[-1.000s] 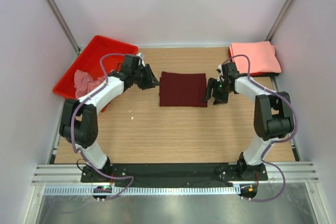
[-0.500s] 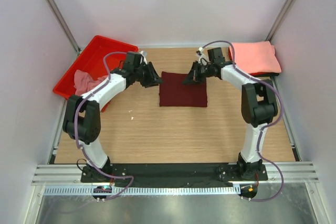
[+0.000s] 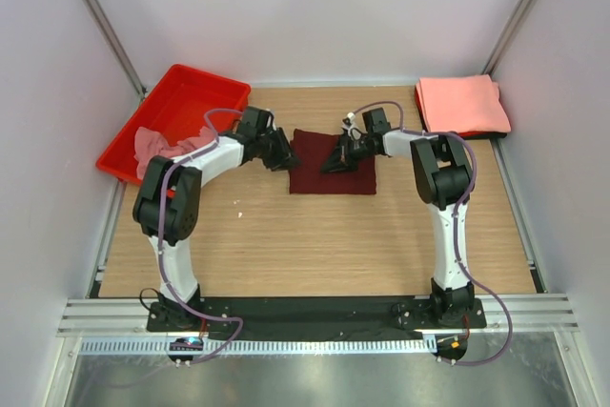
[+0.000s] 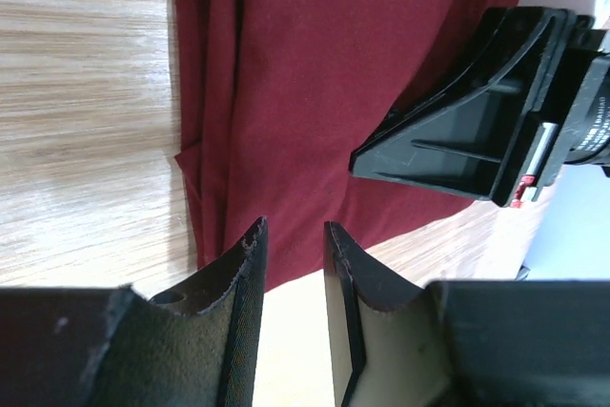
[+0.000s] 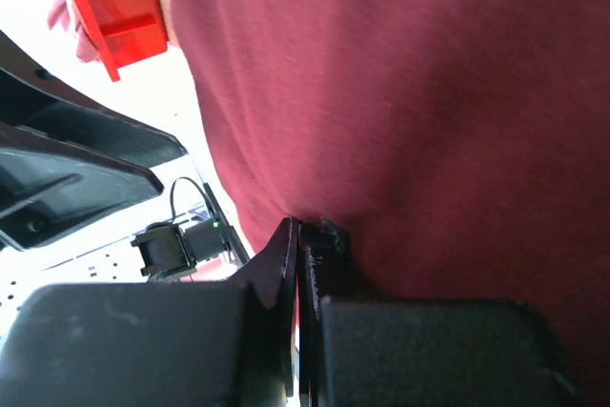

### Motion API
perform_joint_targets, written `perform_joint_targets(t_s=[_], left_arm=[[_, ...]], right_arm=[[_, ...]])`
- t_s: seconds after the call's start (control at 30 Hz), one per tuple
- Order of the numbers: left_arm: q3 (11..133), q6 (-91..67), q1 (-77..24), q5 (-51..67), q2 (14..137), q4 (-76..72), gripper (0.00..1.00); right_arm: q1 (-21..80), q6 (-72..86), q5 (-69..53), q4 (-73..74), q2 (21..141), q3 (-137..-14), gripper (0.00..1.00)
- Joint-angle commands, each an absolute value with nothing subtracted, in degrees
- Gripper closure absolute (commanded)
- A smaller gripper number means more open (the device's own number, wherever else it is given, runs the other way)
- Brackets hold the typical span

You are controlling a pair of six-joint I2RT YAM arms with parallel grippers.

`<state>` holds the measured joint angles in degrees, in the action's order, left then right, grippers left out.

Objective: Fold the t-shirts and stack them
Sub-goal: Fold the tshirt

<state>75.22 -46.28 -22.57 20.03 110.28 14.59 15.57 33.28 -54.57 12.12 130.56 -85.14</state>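
Observation:
A dark maroon t-shirt (image 3: 355,176) lies folded flat in the middle of the wooden table. My left gripper (image 3: 284,155) is at its left edge; in the left wrist view (image 4: 294,235) its jaws stand a narrow gap apart, with nothing between them and the maroon cloth (image 4: 324,64) just beyond. My right gripper (image 3: 334,163) is low over the shirt's top side, jaws shut (image 5: 303,234), tips against the maroon cloth (image 5: 419,92). A salmon-pink t-shirt (image 3: 462,105) lies folded at the back right. A dusty pink t-shirt (image 3: 157,143) is bunched in the red tray.
The red plastic tray (image 3: 191,92) stands at the back left, also seen in the right wrist view (image 5: 114,7). Both arms reach inward over the table (image 3: 315,235). Pale walls and metal posts close in the sides and back.
My right gripper moved left from the maroon shirt's right edge onto its top and shut. My left gripper shifted closer to the shirt's left edge, jaws narrowing a little.

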Motion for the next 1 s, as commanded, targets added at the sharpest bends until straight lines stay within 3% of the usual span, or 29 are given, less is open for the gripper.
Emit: perform_joint_targets(t_s=[0.0,0.33,0.5,0.8,0.97], left_arm=[[78.21,-45.62,-23.73,18.81,108.46,13.27,0.69],[85.59,-43.78,-26.9,17.67,116.8,10.9,0.69],[94.74,-42.54,-25.49,16.87,124.26,13.71,0.69],[100.28,-44.73,-22.68,17.66,130.16,14.06,0.69],[103.53,-44.12,-21.71,19.78,130.43,16.51,0.68]], right_arm=[[15.73,35.24,-56.24,9.23,127.62,-87.01,0.99],[11.61,32.18,-56.69,11.42,117.43,-78.33,0.93],[8.18,29.1,-56.87,12.22,115.66,-71.64,0.93],[1.67,29.35,-55.11,5.71,119.0,-63.46,0.89],[1.49,28.57,-54.23,8.08,114.72,-62.4,0.84]])
